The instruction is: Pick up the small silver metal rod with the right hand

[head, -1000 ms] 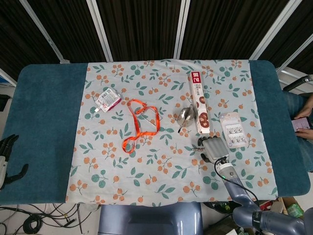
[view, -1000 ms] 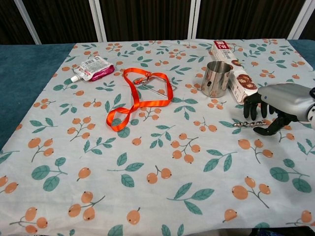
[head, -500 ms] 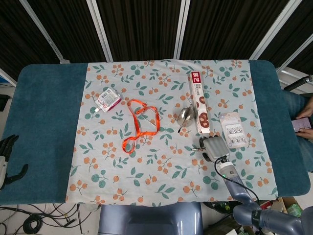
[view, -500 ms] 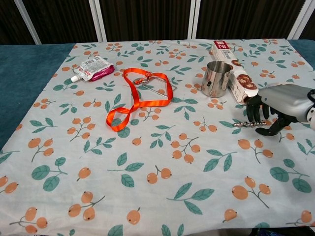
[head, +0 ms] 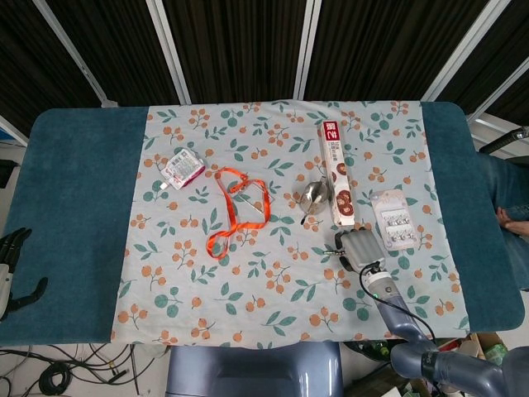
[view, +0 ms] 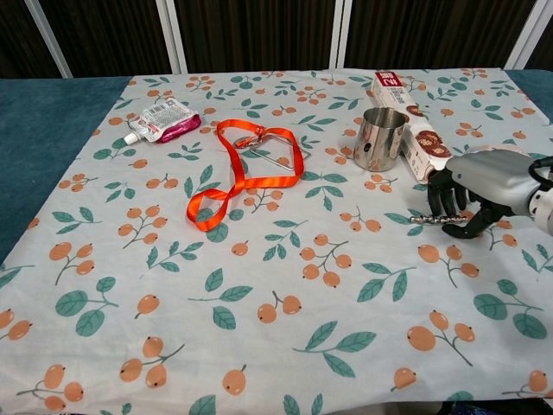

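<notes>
The small silver metal rod point(view: 423, 220) lies on the floral cloth, right of centre and just in front of the steel cup. My right hand point(view: 479, 183) point(head: 360, 246) is over its right end. The dark fingers point(view: 444, 195) curl down behind the rod and the thumb comes in from the near side, so the rod's right end is pinched between them. The left part of the rod sticks out and still touches the cloth. My left hand point(head: 11, 266) is raised above the table's far left edge with its fingers apart, holding nothing.
A steel cup point(view: 380, 138) and a long red-and-white box point(view: 413, 121) stand just behind the right hand. A blister pack point(head: 393, 217) lies to its right. An orange lanyard point(view: 246, 169) and a pink pouch point(view: 162, 119) lie further left.
The right hand's fingers and thumb have closed in around the rod's right end. The hand has shifted slightly left. The left hand has not moved.
</notes>
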You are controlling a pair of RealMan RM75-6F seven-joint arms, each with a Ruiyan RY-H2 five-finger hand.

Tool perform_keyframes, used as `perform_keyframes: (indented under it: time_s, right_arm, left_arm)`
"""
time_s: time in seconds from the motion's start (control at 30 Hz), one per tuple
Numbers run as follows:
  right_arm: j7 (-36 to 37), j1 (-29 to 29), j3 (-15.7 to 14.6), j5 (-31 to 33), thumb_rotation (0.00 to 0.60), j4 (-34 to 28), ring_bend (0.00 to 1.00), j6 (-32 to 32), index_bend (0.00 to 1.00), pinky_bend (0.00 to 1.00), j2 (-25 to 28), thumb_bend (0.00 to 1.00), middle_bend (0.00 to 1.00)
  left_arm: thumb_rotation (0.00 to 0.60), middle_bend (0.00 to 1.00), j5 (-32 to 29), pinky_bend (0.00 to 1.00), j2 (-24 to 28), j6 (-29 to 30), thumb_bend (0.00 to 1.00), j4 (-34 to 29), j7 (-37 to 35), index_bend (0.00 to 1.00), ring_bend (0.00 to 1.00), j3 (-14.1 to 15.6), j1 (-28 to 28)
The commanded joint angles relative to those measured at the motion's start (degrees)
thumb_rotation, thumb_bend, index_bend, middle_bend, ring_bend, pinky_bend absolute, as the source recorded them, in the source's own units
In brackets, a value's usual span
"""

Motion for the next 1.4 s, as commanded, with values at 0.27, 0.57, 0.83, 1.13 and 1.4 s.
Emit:
perform_keyframes:
  time_s: [0.27,0.57,0.83,1.13,1.4]
  right_arm:
    - [0.1,0.1,0.1,0.1,0.6,0.1,0.46,-0.5,0.52,0.4,-0.1,0.3,0.48]
    - [0.6,0.1,0.2,0.2,0.6,-0.1,0.46,-0.9,0.53,0.4,0.0,0.32,0.48]
    - [1.1,0.1,0.3,0.0,0.6,-0.1,0.46,-1.1,0.54,0.4,0.1,0.35,0.48]
    - [2.9,-0.2,0.2,-1.3,0.6,-0.3,0.46,-0.7,0.56,0.39,0.6,0.36,0.48]
    - [4.1,-0.4,-0.2,-2.2,0.6,-0.3,0.47,-1.0,0.57,0.4,1.1,0.36,0.49]
  left_arm:
    - [0.6,0.03,0.0,0.0,0.0,0.0,0.34,0.0,0.0,0.0,0.01,0.0,0.0]
    - [0.6,0.03,-0.1,0.0,0.0,-0.1,0.34,-0.1,0.0,0.0,0.01,0.0,0.0]
    - [0.6,0.03,-0.1,0.0,0.0,-0.1,0.34,-0.1,0.0,0.0,0.01,0.0,0.0]
    - [0.6,0.03,-0.1,0.0,0.0,-0.1,0.34,-0.1,-0.1,0.0,0.01,0.0,0.0]
    - [0.6,0.03,-0.1,0.0,0.0,-0.2,0.34,-0.1,0.0,0.0,0.01,0.0,0.0]
